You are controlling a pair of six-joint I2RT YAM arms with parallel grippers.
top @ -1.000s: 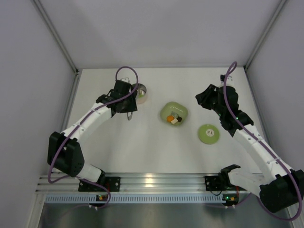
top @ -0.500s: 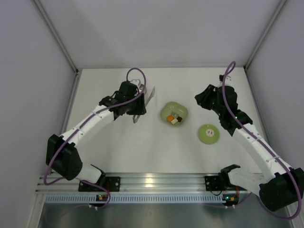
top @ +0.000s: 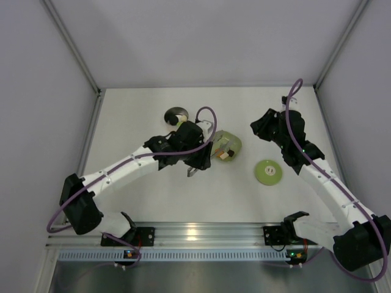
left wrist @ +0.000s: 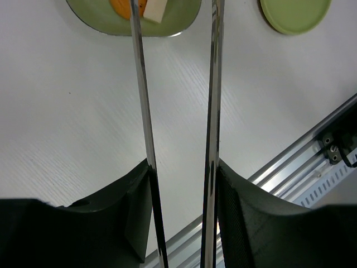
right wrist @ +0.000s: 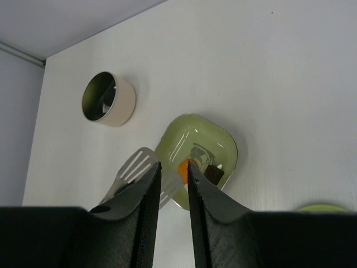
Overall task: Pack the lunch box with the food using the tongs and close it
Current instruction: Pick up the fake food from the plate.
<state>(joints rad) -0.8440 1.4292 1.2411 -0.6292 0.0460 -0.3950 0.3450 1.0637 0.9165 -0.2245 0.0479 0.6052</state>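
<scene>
My left gripper (top: 200, 156) (left wrist: 183, 163) is shut on the slim silver tongs (left wrist: 143, 84), pressing on both arms from outside. The tongs' slotted tips (right wrist: 136, 166) hover at the left edge of the green dish (top: 231, 141) (right wrist: 192, 139). In the dish lies the food: an orange piece (right wrist: 182, 169), a black piece (right wrist: 215, 175) and a cream piece (left wrist: 157, 9). The round lunch box (top: 176, 115) (right wrist: 109, 99) stands open behind the left arm. Its light-green lid (top: 268, 172) (left wrist: 294, 12) lies flat to the right. My right gripper (top: 260, 126) (right wrist: 173, 166) hangs to the right of the dish, slightly open and holding nothing.
Grey walls close in the table on the left, back and right. An aluminium rail (top: 195, 232) with the arm bases runs along the near edge. The right arm (top: 324, 177) stretches along the right side, close to the lid.
The left arm has swung right with the tongs, from over the lunch box to the dish's left edge, and the lunch box now shows. The right arm has stayed put.
</scene>
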